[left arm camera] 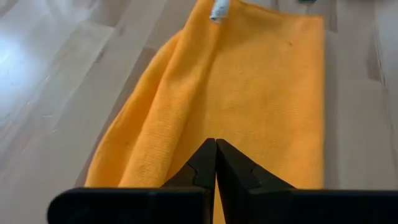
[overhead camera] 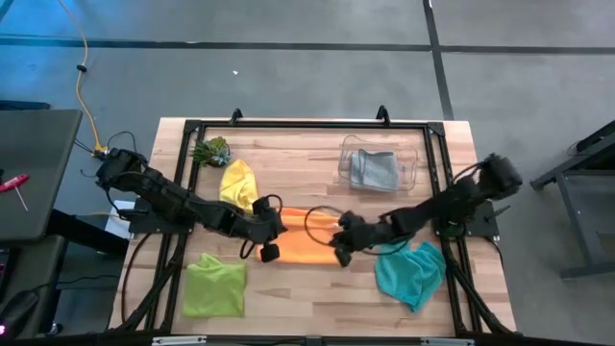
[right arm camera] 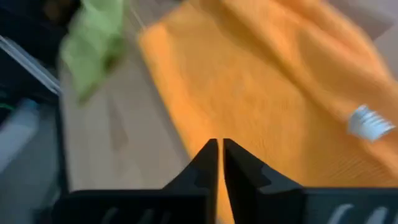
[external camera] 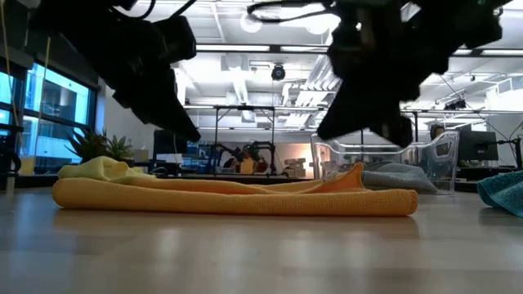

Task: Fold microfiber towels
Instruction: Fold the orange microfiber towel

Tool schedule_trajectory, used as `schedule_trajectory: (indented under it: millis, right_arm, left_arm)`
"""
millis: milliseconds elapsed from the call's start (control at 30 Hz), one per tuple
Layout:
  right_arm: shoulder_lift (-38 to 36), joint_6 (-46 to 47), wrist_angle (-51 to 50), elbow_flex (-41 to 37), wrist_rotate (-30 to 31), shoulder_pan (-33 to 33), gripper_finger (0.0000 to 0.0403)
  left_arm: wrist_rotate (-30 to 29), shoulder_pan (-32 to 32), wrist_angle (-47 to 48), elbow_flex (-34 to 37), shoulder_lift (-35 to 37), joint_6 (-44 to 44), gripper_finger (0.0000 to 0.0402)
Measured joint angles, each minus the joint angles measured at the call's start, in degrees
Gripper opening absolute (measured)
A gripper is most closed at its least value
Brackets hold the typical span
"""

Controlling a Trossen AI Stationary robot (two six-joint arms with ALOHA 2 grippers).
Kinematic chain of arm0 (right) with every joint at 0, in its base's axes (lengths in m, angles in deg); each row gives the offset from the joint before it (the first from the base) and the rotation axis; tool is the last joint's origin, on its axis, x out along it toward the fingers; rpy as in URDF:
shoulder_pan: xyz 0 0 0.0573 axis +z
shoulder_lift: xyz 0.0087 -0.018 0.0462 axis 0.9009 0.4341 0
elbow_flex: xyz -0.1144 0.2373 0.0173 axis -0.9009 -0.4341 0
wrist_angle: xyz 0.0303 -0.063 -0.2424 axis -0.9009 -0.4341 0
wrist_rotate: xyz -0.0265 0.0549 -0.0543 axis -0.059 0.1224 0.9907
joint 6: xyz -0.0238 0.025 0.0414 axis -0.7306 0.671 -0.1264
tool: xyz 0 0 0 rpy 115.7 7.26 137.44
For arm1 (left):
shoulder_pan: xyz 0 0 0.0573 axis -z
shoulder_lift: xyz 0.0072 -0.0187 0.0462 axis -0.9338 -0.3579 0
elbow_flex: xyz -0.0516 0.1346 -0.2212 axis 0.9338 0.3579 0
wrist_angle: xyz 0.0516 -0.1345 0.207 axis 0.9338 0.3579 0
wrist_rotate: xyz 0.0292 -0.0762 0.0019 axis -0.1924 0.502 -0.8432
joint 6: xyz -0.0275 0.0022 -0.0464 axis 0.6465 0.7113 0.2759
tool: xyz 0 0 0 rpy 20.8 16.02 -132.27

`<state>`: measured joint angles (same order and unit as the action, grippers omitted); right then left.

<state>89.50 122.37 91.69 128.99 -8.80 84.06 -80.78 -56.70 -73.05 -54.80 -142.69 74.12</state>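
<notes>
Both arms reach inward toward the middle of the tabletop, bent at the elbow. The left tool point(overhead camera: 270, 252) and the right tool point(overhead camera: 340, 258) each have their fingers pressed together, tips pointing toward each other, a little apart.

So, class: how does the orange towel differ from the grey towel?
The orange towel lies flattened on the bare table between both grippers; the grey towel sits inside the clear bin. The orange one is just below the arms; the grey one is away from them. Both are soft cloths.
</notes>
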Motion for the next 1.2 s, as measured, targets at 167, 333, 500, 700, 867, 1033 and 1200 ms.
schedule_trajectory:
  millis: [167,333,500,700,867,1033,1200]
  right_arm:
    - [8.48,-0.17,-2.71,6.55,-2.04,0.08,0.0006]
    - [12.40,0.19,-4.87,9.92,-2.85,-0.19,0.0002]
    - [12.64,0.92,-6.86,9.86,-4.60,-0.26,0.0001]
    - [13.07,1.58,-8.25,9.60,-6.31,0.59,0.0000]
    - [13.68,3.43,-8.84,9.62,-6.53,2.24,0.0000]
    - [13.68,4.38,-9.78,9.60,-6.18,3.91,0.0000]
    - [13.68,6.03,-10.19,9.60,-6.14,5.11,0.0000]
  left_arm:
    - [3.55,-0.97,2.92,-0.08,-1.59,-1.33,0.0000]
    - [8.03,-2.44,2.89,0.01,-5.62,-2.79,0.0000]
    - [8.64,-4.52,0.97,-1.31,-10.65,-3.35,0.0000]
    - [4.92,-7.24,-0.63,-2.10,-12.24,-2.71,0.0000]
    - [3.97,-9.94,-1.64,-2.07,-10.75,-5.25,0.0000]
    - [4.15,-12.77,-2.19,-2.14,-10.54,-9.18,0.0000]
    - [2.76,-16.57,-2.02,-2.16,-10.54,-12.32,0.0000]
